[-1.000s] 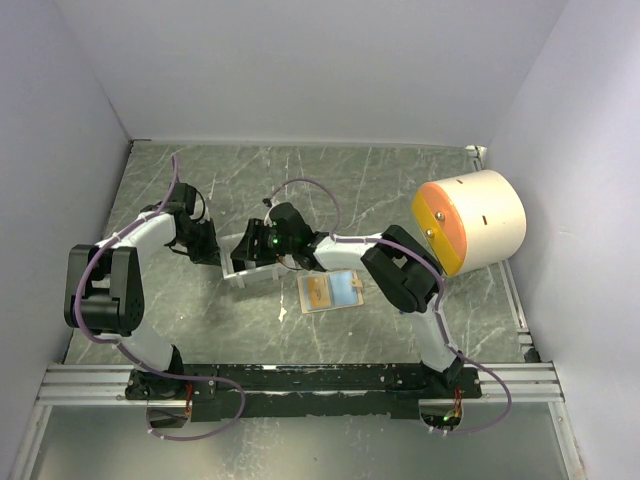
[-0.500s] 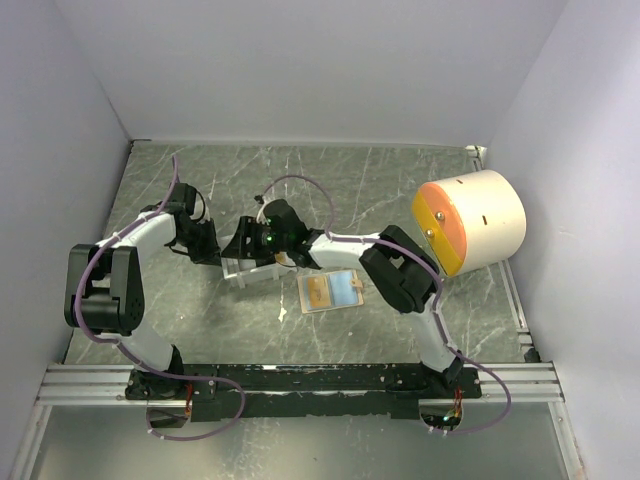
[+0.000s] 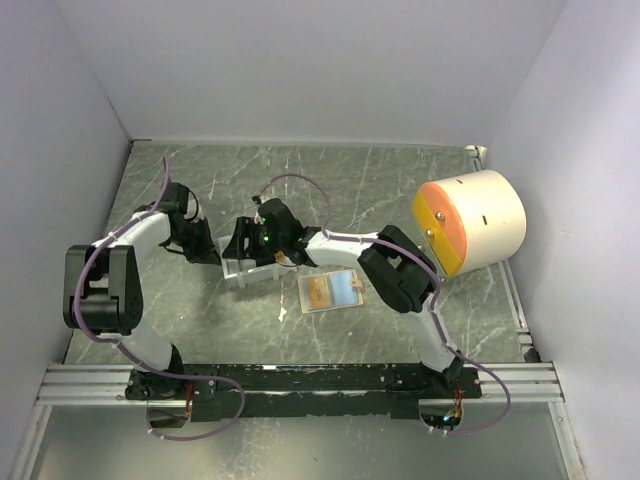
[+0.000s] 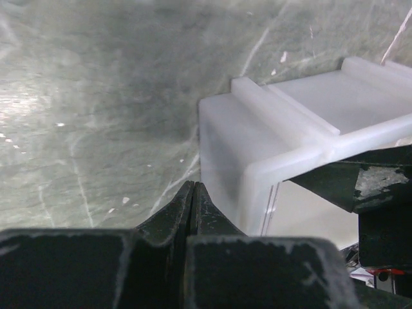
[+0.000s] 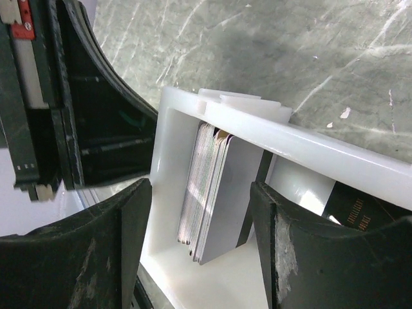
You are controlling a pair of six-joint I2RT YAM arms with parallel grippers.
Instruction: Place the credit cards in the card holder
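Observation:
A stack of credit cards (image 5: 215,193) stands on edge inside the white tray (image 5: 302,151); a black card (image 5: 351,209) lies further along in it. My right gripper (image 5: 203,235) is open and straddles the stack, its fingers apart from the cards. In the top view it (image 3: 252,240) hovers over the tray (image 3: 240,270). My left gripper (image 4: 193,188) is shut and empty, its tips at the tray's end wall (image 4: 225,154); in the top view it (image 3: 210,250) is just left of the tray. The tan card holder (image 3: 320,292) lies open on the table with a blue card (image 3: 347,288) on it.
A large cream cylinder with an orange face (image 3: 470,222) is at the right. The left gripper's black body (image 5: 96,129) sits close to the tray's left end. White walls enclose the marble table (image 3: 400,190) on three sides.
My right gripper has barely moved along the tray. The left arm has shifted slightly left. The card holder has not moved.

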